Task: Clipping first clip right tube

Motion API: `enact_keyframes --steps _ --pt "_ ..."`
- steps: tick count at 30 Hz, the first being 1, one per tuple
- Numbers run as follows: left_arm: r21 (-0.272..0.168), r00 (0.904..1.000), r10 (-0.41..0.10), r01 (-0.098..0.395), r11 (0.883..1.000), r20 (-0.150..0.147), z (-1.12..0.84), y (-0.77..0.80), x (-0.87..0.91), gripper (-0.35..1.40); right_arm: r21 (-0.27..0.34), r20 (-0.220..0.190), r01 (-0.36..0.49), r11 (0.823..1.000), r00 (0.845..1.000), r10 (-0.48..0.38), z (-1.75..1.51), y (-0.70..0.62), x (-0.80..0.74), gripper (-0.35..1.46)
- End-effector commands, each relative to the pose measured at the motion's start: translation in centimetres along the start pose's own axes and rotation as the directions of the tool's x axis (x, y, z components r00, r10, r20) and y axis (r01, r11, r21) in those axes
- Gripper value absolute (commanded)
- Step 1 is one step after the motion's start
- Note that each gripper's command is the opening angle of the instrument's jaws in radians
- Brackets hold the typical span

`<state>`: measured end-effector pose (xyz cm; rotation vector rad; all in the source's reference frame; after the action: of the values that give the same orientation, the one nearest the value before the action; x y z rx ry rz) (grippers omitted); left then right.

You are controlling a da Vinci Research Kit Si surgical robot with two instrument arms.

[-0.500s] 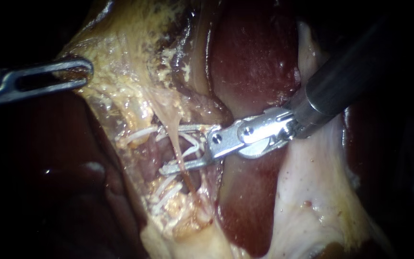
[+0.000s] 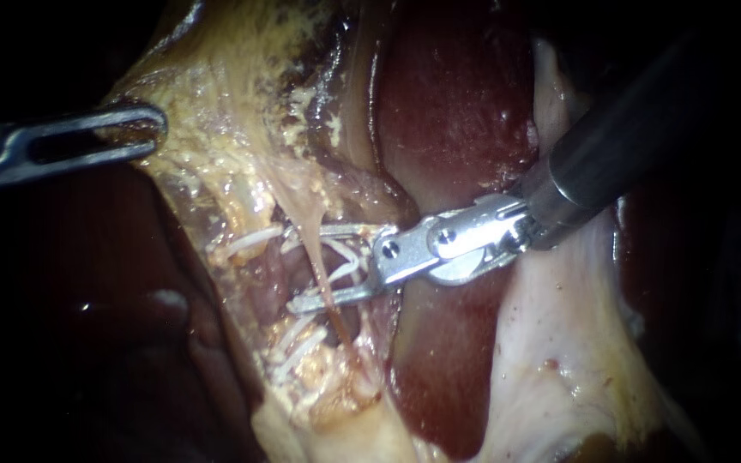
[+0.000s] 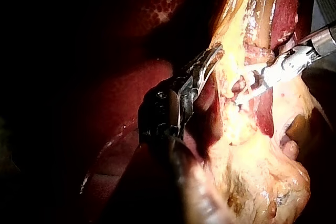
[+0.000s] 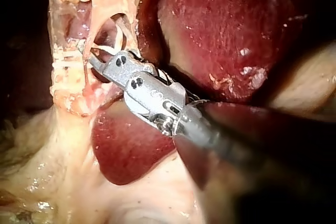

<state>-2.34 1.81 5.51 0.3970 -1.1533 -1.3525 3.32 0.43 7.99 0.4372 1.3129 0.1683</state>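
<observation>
A thin pale tube point(image 2: 317, 257) runs down through the dissected window, among white clips. My right instrument point(image 2: 326, 264) comes in from the upper right. Its jaws stand open, both behind this tube, which crosses in front of them. The right wrist view has the same instrument point(image 4: 97, 59) with its jaw tips at the tube point(image 4: 89, 35). My left instrument point(image 2: 143, 129) enters from the left, its slotted jaws shut on yellowish gallbladder tissue point(image 2: 216, 77) and holding it taut. In the left wrist view its jaws point(image 3: 210, 59) pinch that yellow tissue edge.
Dark red liver point(image 2: 456, 94) lies behind and under the right instrument's shaft. Pale membrane point(image 2: 559, 343) spreads to the lower right. Yellow fat and white clips point(image 2: 302, 351) border the window below the jaws. Dark liver surface point(image 2: 87, 326) fills the lower left.
</observation>
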Motion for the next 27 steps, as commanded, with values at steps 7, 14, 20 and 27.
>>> enact_keyframes --steps 7,14,20,27 --pt "0.001 1.0000 0.000 0.000 1.000 0.000 -0.01 0.00 -0.01 -0.35 0.000 0.014 -0.058 0.998 0.998 0.058 -0.31 -0.07 0.04 0.57" --pt "0.001 1.0000 0.000 0.000 1.000 0.000 -0.01 0.00 -0.01 -0.35 -0.006 0.026 -0.063 0.998 0.998 0.063 -0.59 -0.06 0.09 0.58" --pt "0.001 1.0000 0.006 -0.006 1.000 0.000 -0.01 0.00 -0.01 -0.35 -0.007 0.025 -0.072 0.997 0.997 0.072 -0.76 -0.08 0.23 0.59" --pt "0.001 1.0000 0.006 -0.006 1.000 0.000 -0.01 0.00 -0.01 -0.35 0.006 0.022 -0.104 0.995 0.994 0.104 -0.76 -0.17 0.37 0.59"
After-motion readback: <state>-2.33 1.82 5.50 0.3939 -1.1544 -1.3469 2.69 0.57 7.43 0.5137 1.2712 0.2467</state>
